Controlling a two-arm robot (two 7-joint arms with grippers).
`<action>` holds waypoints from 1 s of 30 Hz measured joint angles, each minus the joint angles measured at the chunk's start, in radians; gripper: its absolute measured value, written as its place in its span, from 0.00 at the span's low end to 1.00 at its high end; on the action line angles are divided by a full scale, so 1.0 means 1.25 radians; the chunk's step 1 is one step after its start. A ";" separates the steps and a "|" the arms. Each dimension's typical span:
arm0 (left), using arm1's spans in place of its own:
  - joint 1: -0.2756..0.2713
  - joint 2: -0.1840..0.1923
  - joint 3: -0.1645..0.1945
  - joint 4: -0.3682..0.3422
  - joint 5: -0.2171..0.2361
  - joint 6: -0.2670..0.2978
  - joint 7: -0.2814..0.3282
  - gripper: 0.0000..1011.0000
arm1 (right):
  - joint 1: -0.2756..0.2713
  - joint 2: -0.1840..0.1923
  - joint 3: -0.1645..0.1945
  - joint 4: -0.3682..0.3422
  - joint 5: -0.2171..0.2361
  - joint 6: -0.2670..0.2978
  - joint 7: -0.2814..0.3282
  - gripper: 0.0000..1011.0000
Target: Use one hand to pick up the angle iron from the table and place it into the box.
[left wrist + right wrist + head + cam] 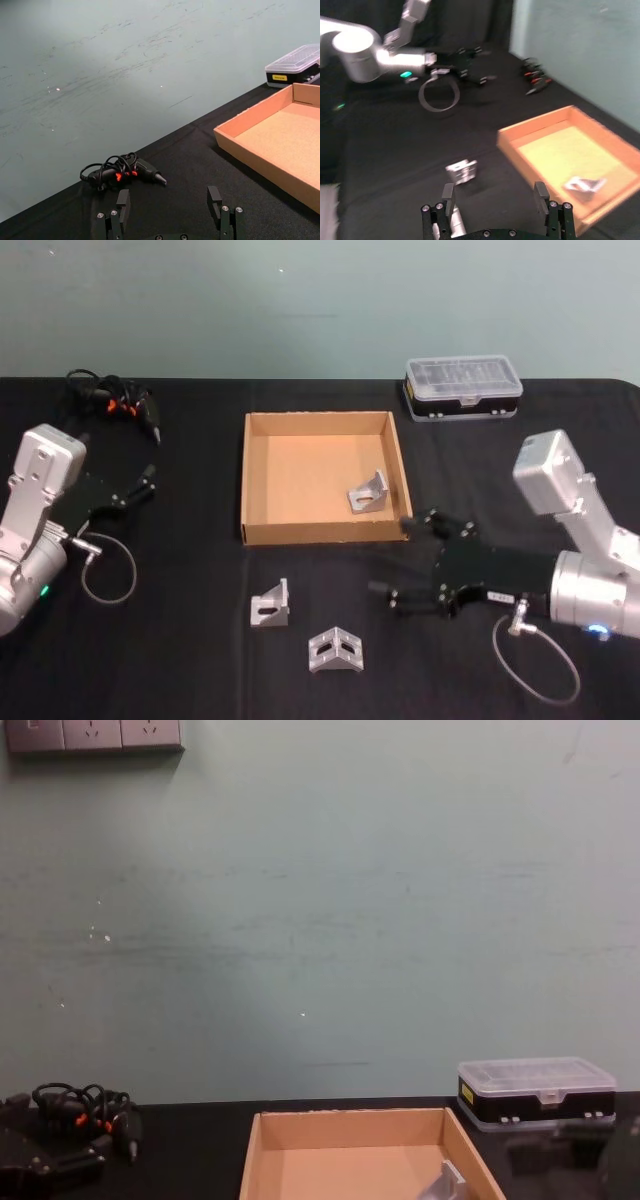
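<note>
1. You have three silver L-shaped metal angle irons. One angle iron (271, 604) and a second bracket (335, 649) lie loose on the black worktop (180, 660), lower centre of the head view. The third bracket (368, 493) rests inside the one shallow tan cardboard box (320, 532), so I judge it delivered.
2. Your right claw (395, 558) hangs spread and empty by the box's lower-right corner, probably lined up for the next pick.
3. Your left claw (145, 485) is parked at the left, fingers apart.

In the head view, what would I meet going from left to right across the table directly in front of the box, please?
First angle iron → second angle iron → right gripper, jaws open.
</note>
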 joint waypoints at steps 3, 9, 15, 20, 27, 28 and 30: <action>0.000 0.000 0.000 0.000 0.000 0.000 0.000 1.00 | 0.024 0.012 -0.031 0.021 0.001 -0.001 0.035 0.99; 0.000 0.000 0.000 0.000 0.000 0.000 0.000 1.00 | 0.065 0.026 -0.081 0.058 0.001 -0.002 0.082 0.99; 0.000 0.000 0.000 0.000 0.000 0.000 0.000 1.00 | 0.101 0.033 -0.126 0.092 -0.005 0.000 0.113 0.99; 0.000 0.000 0.000 0.000 0.000 0.000 0.000 1.00 | 0.132 0.037 -0.159 0.119 -0.010 0.003 0.134 0.99; 0.000 0.000 0.000 0.000 0.000 0.000 0.000 1.00 | 0.161 0.039 -0.195 0.143 -0.020 0.006 0.149 0.99; 0.000 0.000 0.000 0.000 0.000 0.000 0.000 1.00 | 0.168 0.038 -0.204 0.149 -0.023 0.006 0.150 0.99; 0.000 0.000 0.000 0.000 0.000 0.000 0.000 1.00 | 0.176 0.036 -0.217 0.158 -0.026 0.008 0.152 0.99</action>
